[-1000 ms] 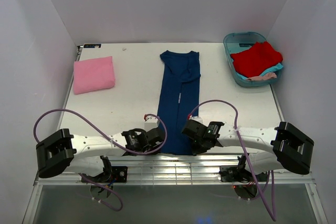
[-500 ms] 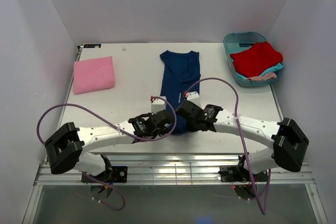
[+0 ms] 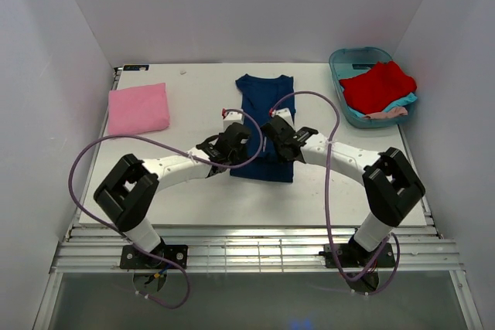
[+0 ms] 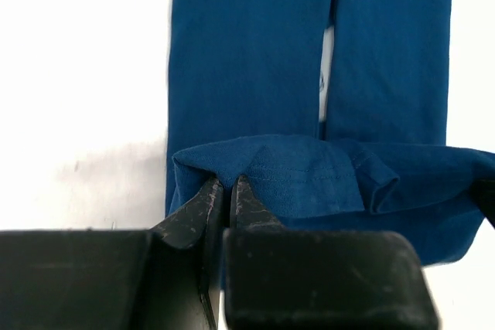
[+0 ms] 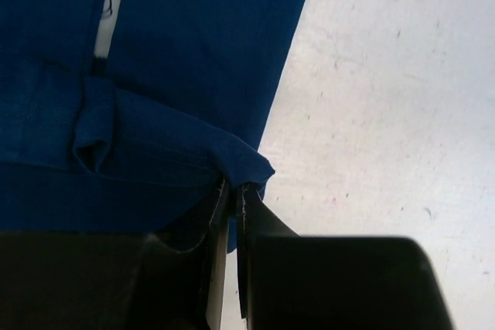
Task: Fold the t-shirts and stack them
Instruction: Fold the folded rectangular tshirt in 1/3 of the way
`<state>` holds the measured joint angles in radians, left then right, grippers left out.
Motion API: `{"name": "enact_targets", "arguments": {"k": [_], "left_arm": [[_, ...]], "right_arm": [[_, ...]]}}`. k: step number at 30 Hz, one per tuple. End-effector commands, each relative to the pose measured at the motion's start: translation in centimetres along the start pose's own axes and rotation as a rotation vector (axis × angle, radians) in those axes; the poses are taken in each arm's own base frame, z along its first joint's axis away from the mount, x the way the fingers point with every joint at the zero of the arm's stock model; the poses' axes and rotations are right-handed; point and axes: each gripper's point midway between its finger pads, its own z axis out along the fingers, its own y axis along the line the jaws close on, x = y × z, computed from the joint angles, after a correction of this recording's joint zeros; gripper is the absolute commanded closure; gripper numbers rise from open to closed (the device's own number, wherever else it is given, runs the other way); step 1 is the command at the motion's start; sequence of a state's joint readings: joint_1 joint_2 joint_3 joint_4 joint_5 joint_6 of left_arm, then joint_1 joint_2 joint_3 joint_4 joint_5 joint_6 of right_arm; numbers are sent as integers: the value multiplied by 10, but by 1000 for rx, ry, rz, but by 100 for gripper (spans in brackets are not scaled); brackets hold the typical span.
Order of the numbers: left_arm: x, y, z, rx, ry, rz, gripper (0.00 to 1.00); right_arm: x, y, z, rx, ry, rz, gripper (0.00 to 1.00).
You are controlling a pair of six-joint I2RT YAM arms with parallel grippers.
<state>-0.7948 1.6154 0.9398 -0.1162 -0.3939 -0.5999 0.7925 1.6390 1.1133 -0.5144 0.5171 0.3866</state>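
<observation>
- **Left gripper**: jaws pinched tight on the left corner of the near hem of the navy t-shirt. The cloth rises in a small peak at the tips.
- **Right gripper**: jaws likewise closed on the right hem corner, with a thin fold of fabric caught between them.
- **Navy t-shirt:** lies mid-table as a narrow lengthwise strip, collar at the far end. The side flaps meet along a pale centre seam. The near hem is lifted and held over the middle of the strip, sagging and wrinkling between the two grips.
- **Handling (judged):** light, limp and not fragile. It will droop wherever it is unsupported and may slide out of a shallow pinch. It is best held at both hem corners, as here, with the edge kept taut.
- **Pink t-shirt**: folded, at the far left of the table, well apart from the navy one.
- **Red t-shirt** and **teal t-shirt**: heaped unfolded in the tub at the far right.
</observation>
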Motion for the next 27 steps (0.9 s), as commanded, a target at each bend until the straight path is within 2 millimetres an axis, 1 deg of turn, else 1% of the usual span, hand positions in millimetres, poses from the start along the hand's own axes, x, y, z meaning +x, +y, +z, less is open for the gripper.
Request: {"name": "enact_targets", "arguments": {"k": [1, 3, 4, 5, 6, 7, 8, 10, 11, 12, 13, 14, 15, 16, 17, 20, 21, 22, 23, 24, 25, 26, 27], "left_arm": [[-44, -21, 10, 75, -82, 13, 100], [-48, -19, 21, 65, -81, 25, 100], [-55, -15, 25, 56, -86, 17, 100], [-64, -17, 27, 60, -99, 12, 100], [-69, -15, 29, 57, -107, 10, 100], [-72, -9, 35, 47, -105, 1, 100], [-79, -13, 36, 66, -114, -7, 100], [-85, -9, 43, 59, -118, -5, 100], [-87, -8, 46, 55, -118, -2, 100], [-94, -10, 47, 58, -130, -2, 100], [-96, -7, 52, 50, -129, 0, 100], [-97, -8, 54, 60, -127, -1, 100], [-103, -10, 56, 67, -134, -4, 100], [-105, -7, 60, 64, -134, -8, 100], [-102, -6, 67, 63, -126, -1, 100], [-109, -9, 75, 78, -129, 9, 100], [-105, -7, 81, 73, -118, 14, 100], [-110, -6, 84, 70, -124, 12, 100], [-110, -5, 87, 71, -120, 19, 100], [-111, -7, 95, 82, -130, 20, 100], [-116, -7, 98, 87, -136, 24, 99], [-115, -5, 102, 78, -132, 31, 84], [-116, -3, 104, 68, -131, 41, 70]], "right_arm": [[-45, -5, 7, 6, -93, -3, 92], [-51, -8, 16, 17, -92, -12, 92], [-60, -13, 19, 25, -98, 2, 92], [-59, -14, 25, 30, -84, -3, 92], [-63, -16, 28, 33, -85, -7, 92], [-71, -21, 30, 37, -92, 5, 92], [-72, -21, 35, 37, -85, 2, 92], [-79, -27, 39, 41, -86, 7, 92], [-85, -27, 41, 39, -92, 9, 92], [-88, -29, 43, 41, -93, 10, 92], [-91, -33, 45, 45, -94, 11, 92], [-96, -33, 48, 43, -96, 13, 92], [-99, -34, 50, 44, -97, 14, 92], [-101, -39, 54, 51, -96, 14, 92], [-105, -39, 58, 54, -94, 16, 92], [-106, -43, 70, 51, -78, 16, 92], [-111, -43, 72, 48, -85, 20, 92], [-112, -46, 76, 52, -83, 24, 92], [-109, -45, 83, 51, -68, 18, 92], [-113, -45, 86, 50, -71, 21, 92], [-110, -47, 93, 56, -57, 21, 92], [-110, -48, 96, 61, -56, 22, 92], [-114, -50, 99, 68, -68, 29, 90]]}}
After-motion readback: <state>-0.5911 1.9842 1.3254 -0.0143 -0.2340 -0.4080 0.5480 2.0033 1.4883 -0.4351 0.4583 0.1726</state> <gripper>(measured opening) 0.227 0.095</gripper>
